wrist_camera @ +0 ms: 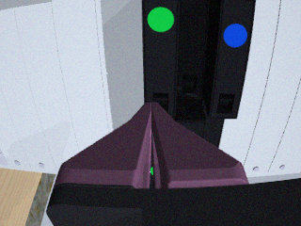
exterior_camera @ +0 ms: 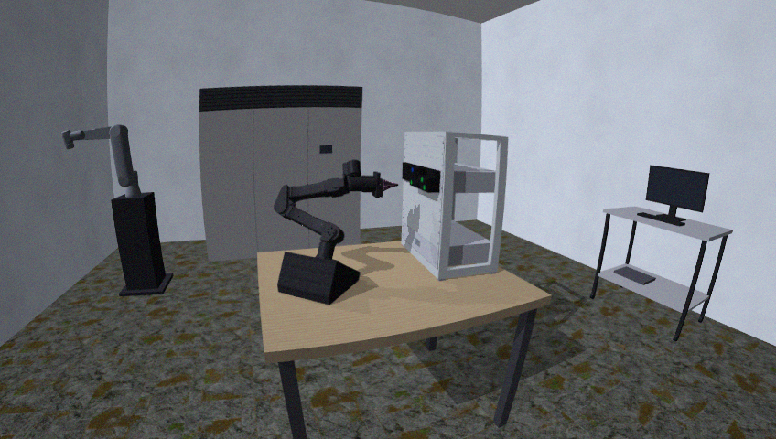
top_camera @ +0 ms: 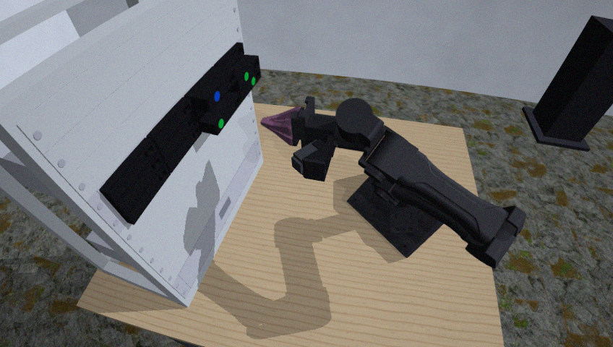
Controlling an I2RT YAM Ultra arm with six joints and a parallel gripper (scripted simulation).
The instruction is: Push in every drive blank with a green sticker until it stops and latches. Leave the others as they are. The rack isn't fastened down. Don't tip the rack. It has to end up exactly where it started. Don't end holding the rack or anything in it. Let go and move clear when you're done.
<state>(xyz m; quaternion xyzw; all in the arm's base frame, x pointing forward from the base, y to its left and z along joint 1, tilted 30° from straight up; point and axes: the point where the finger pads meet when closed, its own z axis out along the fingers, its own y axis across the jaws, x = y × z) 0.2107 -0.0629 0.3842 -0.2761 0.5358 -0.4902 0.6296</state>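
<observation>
The white rack (top_camera: 107, 85) (exterior_camera: 422, 228) (wrist_camera: 63, 88) stands upright on the wooden table (top_camera: 387, 279) (exterior_camera: 381, 315). A row of black drive blanks crosses its front. One blank with a green sticker (top_camera: 220, 123) (wrist_camera: 161, 19) sticks out beside a blank with a blue sticker (top_camera: 217, 95) (wrist_camera: 235, 36). Two more green stickers (top_camera: 246, 76) (top_camera: 253, 80) mark the protruding blanks at the far end of the row. My gripper (top_camera: 263, 122) (exterior_camera: 393, 185) (wrist_camera: 150, 112) has purple fingers shut to a point and holds nothing. It hangs a short way off the rack front, and in the wrist view its tip points at the lower end of the green-stickered blank.
My arm's black base (top_camera: 400, 223) (exterior_camera: 313, 277) sits near the table's edge, on the side away from the rack. A black pedestal (top_camera: 576, 85) (exterior_camera: 138, 239) carrying another arm stands on the floor. A grey cabinet (exterior_camera: 280, 163) stands behind the table, and a desk with a monitor (exterior_camera: 674, 190) is at the right wall.
</observation>
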